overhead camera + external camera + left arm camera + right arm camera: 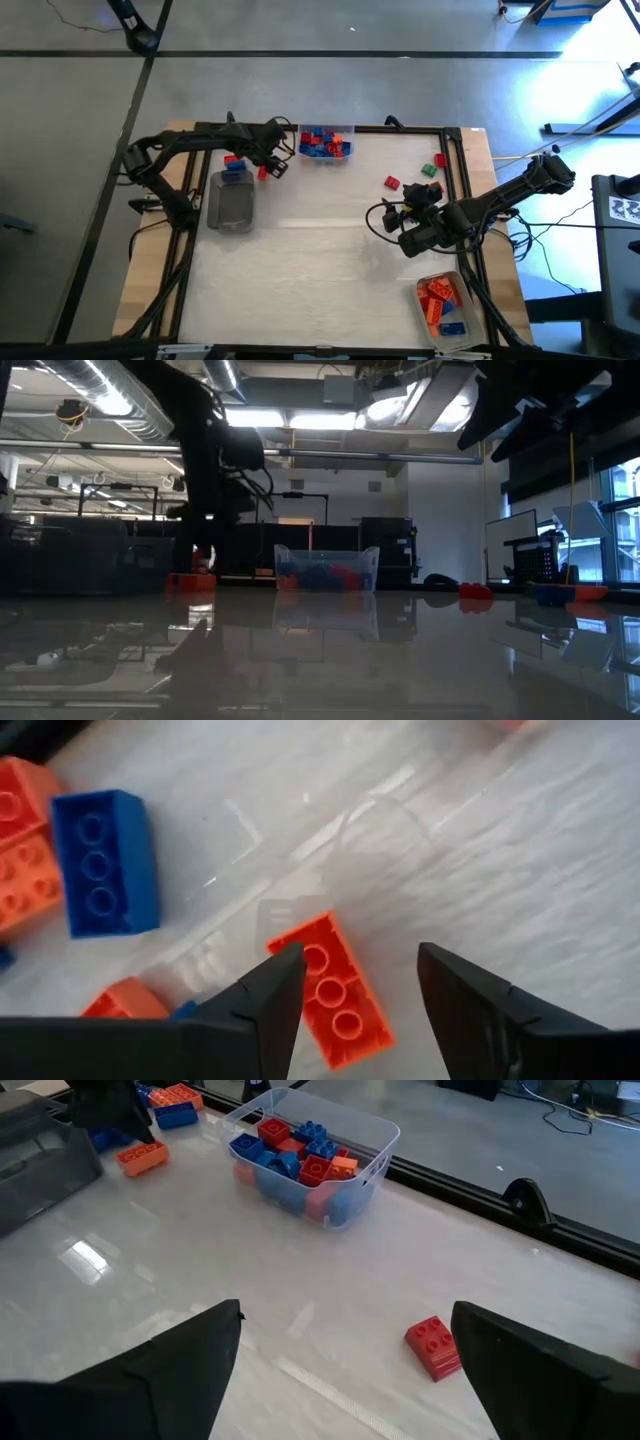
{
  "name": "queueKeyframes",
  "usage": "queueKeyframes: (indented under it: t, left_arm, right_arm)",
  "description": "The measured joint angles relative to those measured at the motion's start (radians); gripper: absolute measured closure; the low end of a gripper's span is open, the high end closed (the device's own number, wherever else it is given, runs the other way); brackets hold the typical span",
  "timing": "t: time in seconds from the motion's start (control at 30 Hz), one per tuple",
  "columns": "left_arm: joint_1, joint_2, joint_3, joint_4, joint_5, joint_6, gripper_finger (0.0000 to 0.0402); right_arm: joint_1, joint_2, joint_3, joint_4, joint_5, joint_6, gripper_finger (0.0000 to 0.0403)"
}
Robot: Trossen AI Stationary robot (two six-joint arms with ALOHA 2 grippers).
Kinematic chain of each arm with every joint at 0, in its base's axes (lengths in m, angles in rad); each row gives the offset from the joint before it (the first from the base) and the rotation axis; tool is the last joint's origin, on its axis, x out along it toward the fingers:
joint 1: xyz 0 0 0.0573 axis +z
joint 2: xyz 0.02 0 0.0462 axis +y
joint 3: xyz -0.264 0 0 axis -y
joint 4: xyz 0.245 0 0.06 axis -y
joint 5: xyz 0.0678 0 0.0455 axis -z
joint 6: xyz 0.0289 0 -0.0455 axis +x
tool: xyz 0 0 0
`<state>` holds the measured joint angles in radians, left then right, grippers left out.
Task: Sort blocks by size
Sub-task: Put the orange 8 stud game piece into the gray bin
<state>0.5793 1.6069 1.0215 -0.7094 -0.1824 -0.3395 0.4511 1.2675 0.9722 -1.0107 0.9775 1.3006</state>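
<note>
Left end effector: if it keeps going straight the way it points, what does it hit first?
Most likely the orange brick lying flat on the table, between the open fingers of the left end effector; how far off it is remains unclear.

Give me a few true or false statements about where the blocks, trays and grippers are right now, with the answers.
1. The left gripper has open jaws above an orange block. True.
2. The right gripper holds a red block. False: its jaws are open and empty; the red block lies on the table.
3. The tray at the table's far edge holds blocks. True.
4. The tray near the right arm is empty. False: it holds orange and blue blocks.
</note>
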Motion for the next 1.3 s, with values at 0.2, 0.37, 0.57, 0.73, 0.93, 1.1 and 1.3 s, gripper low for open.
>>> queueKeyframes:
  t: [0.2, 0.37, 0.57, 0.73, 0.93, 1.1, 1.3]
  left_arm:
    - [0.003, -0.03, 0.004, -0.055, -0.012, -0.051, 0.0227]
    - [0.003, -0.025, -0.037, -0.024, -0.015, -0.073, 0.0227]
    - [0.019, -0.02, -0.094, 0.03, -0.015, -0.087, 0.0227]
    - [0.018, -0.004, -0.129, 0.114, 0.019, -0.081, 0.0227]
    - [0.011, 0.041, -0.134, 0.136, 0.066, -0.067, 0.0227]
    - [0.011, 0.064, -0.134, 0.152, 0.07, -0.036, 0.0227]
    - [-0.007, 0.068, -0.132, 0.155, 0.069, 0.031, 0.026]
  right_arm:
    - [0.0, 0.0, 0.0, 0.001, 0.0, 0.0, 0.0045]
    - [0.0, 0.0, 0.0, 0.006, -0.001, -0.001, 0.0045]
    - [0.0, 0.0, 0.0, 0.014, -0.001, -0.001, 0.0045]
    - [0.0, 0.0, 0.0, 0.016, 0.0, -0.001, 0.0045]
    - [0.0, 0.0, 0.0, 0.018, 0.0, -0.001, 0.0045]
    - [0.0, 0.0, 0.0, 0.017, -0.001, -0.002, 0.0045]
    - [0.0, 0.0, 0.0, 0.015, -0.001, -0.003, 0.0045]
